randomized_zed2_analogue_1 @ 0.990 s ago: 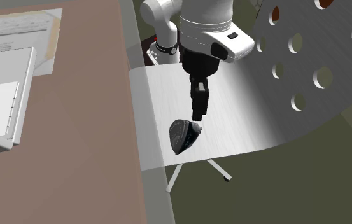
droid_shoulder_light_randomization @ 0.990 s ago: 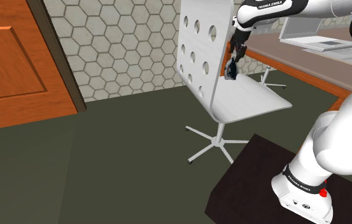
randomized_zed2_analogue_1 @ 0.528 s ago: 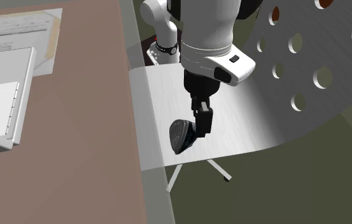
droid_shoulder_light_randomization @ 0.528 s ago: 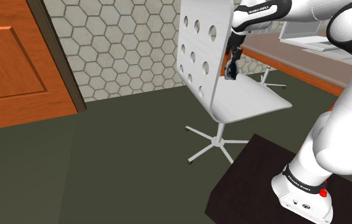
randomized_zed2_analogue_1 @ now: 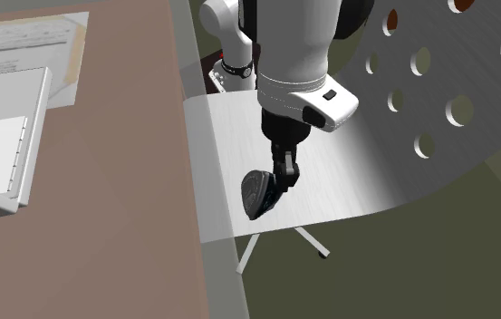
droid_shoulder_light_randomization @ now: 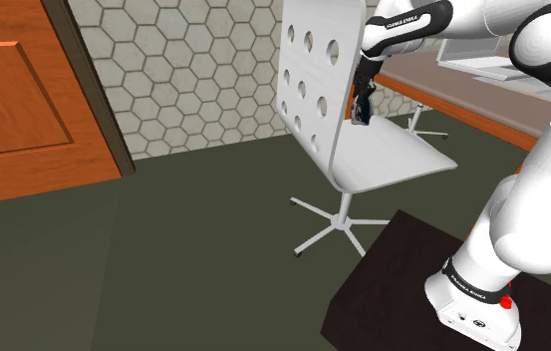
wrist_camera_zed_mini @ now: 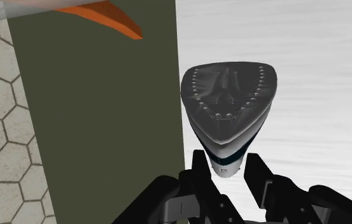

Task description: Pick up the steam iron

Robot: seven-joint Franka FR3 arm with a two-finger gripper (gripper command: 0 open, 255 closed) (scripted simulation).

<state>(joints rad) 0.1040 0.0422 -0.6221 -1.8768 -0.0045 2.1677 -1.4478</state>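
The gripper (wrist_camera_zed_mini: 226,160) is coming down over the steam iron (wrist_camera_zed_mini: 228,102), its parted fingers (wrist_camera_zed_mini: 201,173) now flanking the iron's pointed end.

**Arm** (droid_shoulder_light_randomization: 522,229): white, glossy, built of rounded tubular links with dark joints between them.
**Base collar** (droid_shoulder_light_randomization: 467,282): black band with white capital lettering. A small red dot (droid_shoulder_light_randomization: 506,300) sits just below it on the white foot.
**Wrist band** (droid_shoulder_light_randomization: 408,20): black, with white capital lettering.
**Hand housing** (randomized_zed2_analogue_1: 307,95): white and blocky, with softened corners. One small dark rectangular button (randomized_zed2_analogue_1: 329,94) is on its face.
**Gripper** (wrist_camera_zed_mini: 226,167): all black, two short squared fingers on a black body.
**Stand** (droid_shoulder_light_randomization: 383,299): dark, box-shaped, matte.
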